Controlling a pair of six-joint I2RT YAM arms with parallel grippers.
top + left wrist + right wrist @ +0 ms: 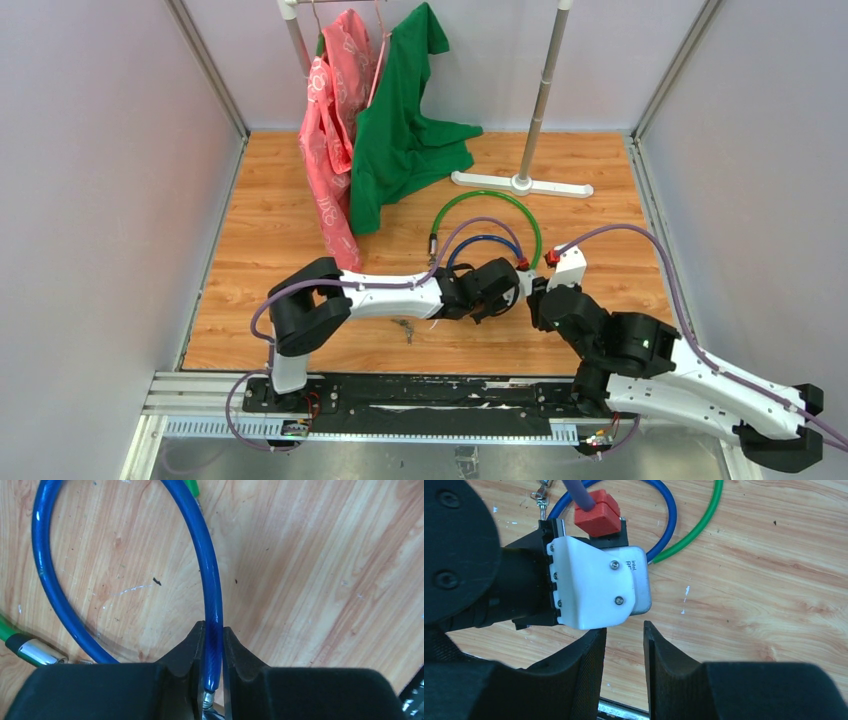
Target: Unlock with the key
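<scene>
A blue cable lock (484,240) lies looped on the wooden floor inside a larger green cable lock (487,196). My left gripper (508,283) is shut on the blue cable (210,580) close to its bare metal end, which shows between the black fingers (192,642). My right gripper (537,297) stands just right of it, jaws open and empty (624,630), facing the left wrist's white camera housing (594,587). A small metal piece that looks like the key (405,328) lies on the floor below the left forearm, apart from both grippers.
A clothes rack base (521,184) and pole stand at the back, with a green shirt (400,130) and a pink garment (335,150) hanging down to the floor. The green cable's metal end (35,651) lies left of my left fingers. Grey walls close both sides.
</scene>
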